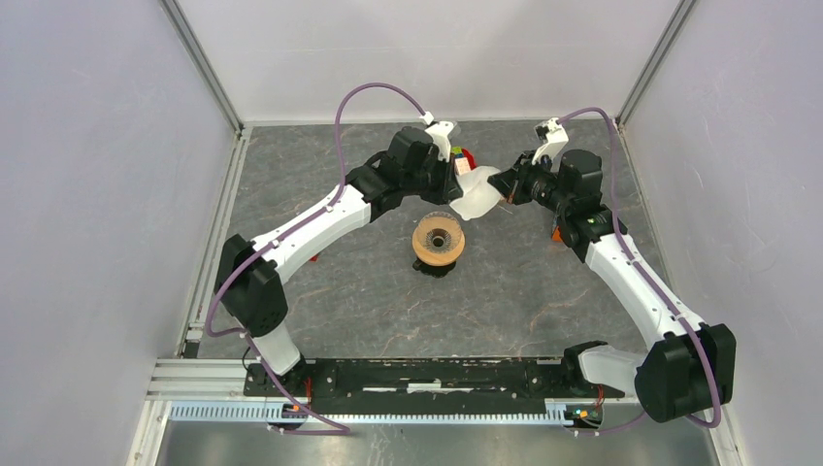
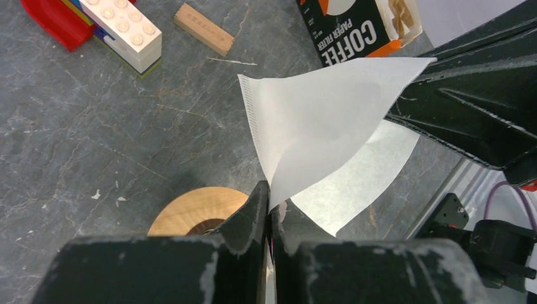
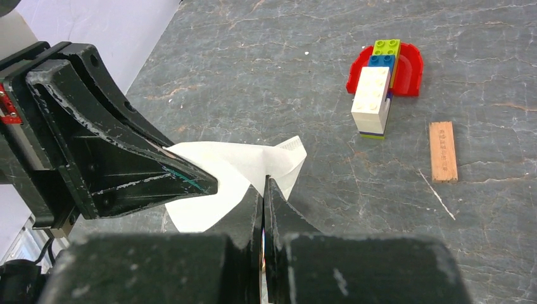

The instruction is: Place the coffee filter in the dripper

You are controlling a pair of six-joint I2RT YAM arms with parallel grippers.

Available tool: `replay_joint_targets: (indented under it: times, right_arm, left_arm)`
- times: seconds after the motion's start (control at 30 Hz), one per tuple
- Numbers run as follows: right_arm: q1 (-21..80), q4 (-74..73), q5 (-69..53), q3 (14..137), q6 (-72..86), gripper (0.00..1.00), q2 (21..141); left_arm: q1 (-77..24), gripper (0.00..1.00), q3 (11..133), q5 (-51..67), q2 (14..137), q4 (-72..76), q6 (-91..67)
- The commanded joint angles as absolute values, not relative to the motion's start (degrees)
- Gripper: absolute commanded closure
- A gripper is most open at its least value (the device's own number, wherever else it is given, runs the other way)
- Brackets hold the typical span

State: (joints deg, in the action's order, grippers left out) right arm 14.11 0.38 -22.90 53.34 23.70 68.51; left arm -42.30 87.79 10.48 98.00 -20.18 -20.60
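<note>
The white paper coffee filter (image 1: pixel 477 191) hangs in the air between both grippers, just behind the dripper (image 1: pixel 438 243). The dripper stands on the table with its tan ring up and nothing in it. My left gripper (image 2: pixel 271 196) is shut on one edge of the coffee filter (image 2: pixel 316 120), with the dripper's ring (image 2: pixel 190 212) below and to its left. My right gripper (image 3: pixel 264 187) is shut on another edge of the coffee filter (image 3: pixel 234 161), whose two paper layers are spread apart. The left gripper's fingers (image 3: pixel 126 164) show in the right wrist view.
A stack of toy blocks on a red piece (image 3: pixel 380 88) and a small wooden block (image 3: pixel 442 151) lie behind the filter. A black coffee-filter package (image 2: pixel 354 25) lies under the right arm. White walls enclose the table on three sides.
</note>
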Motion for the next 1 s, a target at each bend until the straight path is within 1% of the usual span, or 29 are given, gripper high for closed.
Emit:
replay_joint_targets:
  times: [0.0,0.03,0.07,0.13,0.27,0.33,0.4,0.57,0.73,0.97]
  right_arm:
    - [13.9,1.91,-23.29,53.75,21.95,1.0,67.37]
    - [14.0,1.82,-23.16,53.82,21.86,1.0,67.5]
    - [14.0,1.74,-23.11,53.88,21.92,1.0,67.52]
    - [14.11,1.59,-23.08,54.13,21.96,1.0,67.68]
    - [14.35,1.15,-22.79,54.4,21.85,1.0,67.78]
    - [14.47,1.19,-22.83,54.31,21.78,1.0,67.91]
    - [14.66,1.22,-22.76,54.14,21.73,1.0,68.03]
    - [14.83,1.01,-22.93,53.7,21.56,1.0,67.88]
    - [14.85,0.87,-23.07,53.87,21.52,1.0,67.85]
    - [14.83,0.85,-23.45,53.96,21.62,1.0,67.83]
  left_arm:
    - [-42.63,0.79,89.4,7.89,94.82,-19.97,-15.86]
    - [-42.63,0.7,89.31,7.53,94.67,-19.87,-15.45]
    - [-42.62,0.64,89.25,7.35,94.62,-19.8,-15.18]
    - [-42.67,0.55,89.43,7.48,94.72,-19.6,-14.48]
    - [-43.69,0.43,90.5,6.46,95.16,-19.52,-10.35]
    - [-45.3,0.39,91.2,5.46,95.71,-19.42,-7.17]
    - [-46.73,0.37,91.96,3.82,96.49,-19.59,-4.4]
    - [-47.72,0.37,93.4,0.19,97.82,-19.56,-1.94]
    - [-47.88,0.4,93.79,-1.53,98.61,-19.95,-0.09]
    - [-48.08,0.42,92.64,-4.6,99.32,-18.74,4.4]
